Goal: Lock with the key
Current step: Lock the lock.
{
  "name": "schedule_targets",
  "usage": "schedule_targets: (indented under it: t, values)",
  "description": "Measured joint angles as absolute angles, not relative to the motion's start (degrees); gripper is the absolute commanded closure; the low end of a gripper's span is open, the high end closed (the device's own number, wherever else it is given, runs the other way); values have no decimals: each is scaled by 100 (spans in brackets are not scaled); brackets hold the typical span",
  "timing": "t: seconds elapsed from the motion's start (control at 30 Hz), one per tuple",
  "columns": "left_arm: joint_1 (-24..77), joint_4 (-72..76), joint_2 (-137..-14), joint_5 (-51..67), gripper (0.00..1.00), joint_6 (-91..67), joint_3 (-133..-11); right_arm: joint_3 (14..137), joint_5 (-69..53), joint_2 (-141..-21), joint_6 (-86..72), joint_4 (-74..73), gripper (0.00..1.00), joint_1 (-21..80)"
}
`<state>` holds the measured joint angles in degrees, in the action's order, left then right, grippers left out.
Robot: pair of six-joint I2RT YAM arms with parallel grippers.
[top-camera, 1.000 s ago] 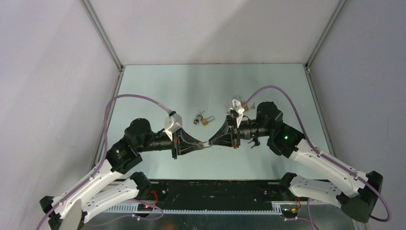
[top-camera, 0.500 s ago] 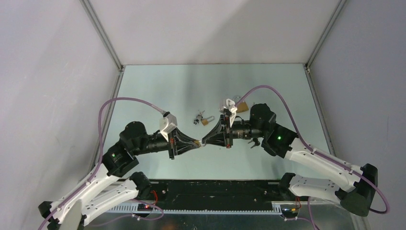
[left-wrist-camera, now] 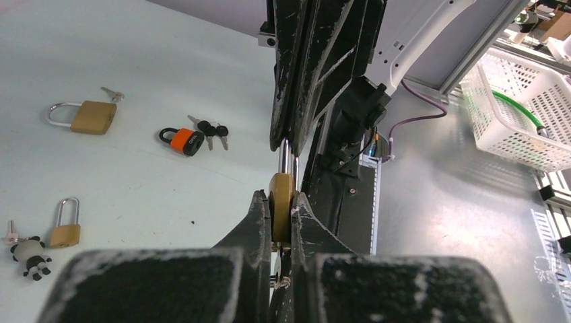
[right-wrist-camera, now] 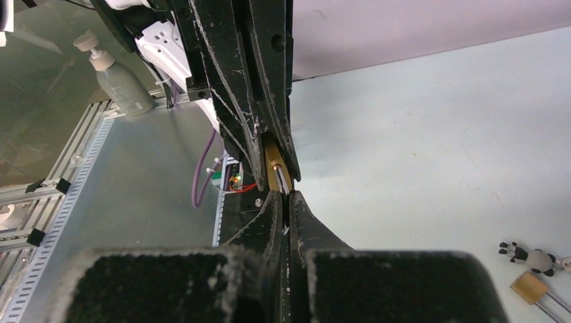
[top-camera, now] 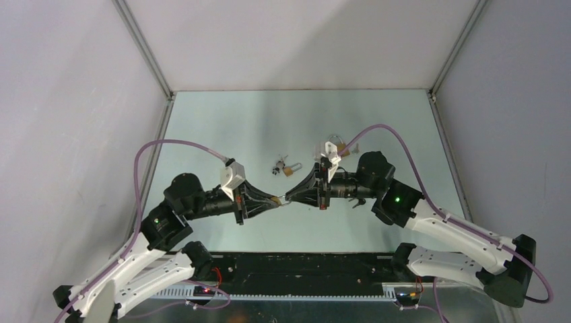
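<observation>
My left gripper is shut on the body of a small brass padlock, held above the table. Its silver shackle points away into my right gripper, which is shut on the shackle's tip. The right wrist view shows the brass padlock between the left fingers. A thin metal piece with a bit of cord sits under the padlock body between my left fingers. I cannot tell whether it is the key.
On the table lie a larger brass padlock with a key, an orange-and-black padlock with keys, and a small brass padlock with a panda fob. The small padlock also shows in the top view. A white basket stands off the table.
The two joined grippers have shifted a little to the left, the left arm drawing back and the right arm following. Both stay shut on the padlock.
</observation>
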<state>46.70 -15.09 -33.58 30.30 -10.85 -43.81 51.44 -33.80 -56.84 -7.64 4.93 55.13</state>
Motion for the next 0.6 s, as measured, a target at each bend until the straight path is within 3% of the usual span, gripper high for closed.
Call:
schedule_targets:
  t: [0.6]
  values:
    - [4674,-1684,-3610,3280,100,-1015,-4512,5068,-3076,-5457,-139,233,100,5669]
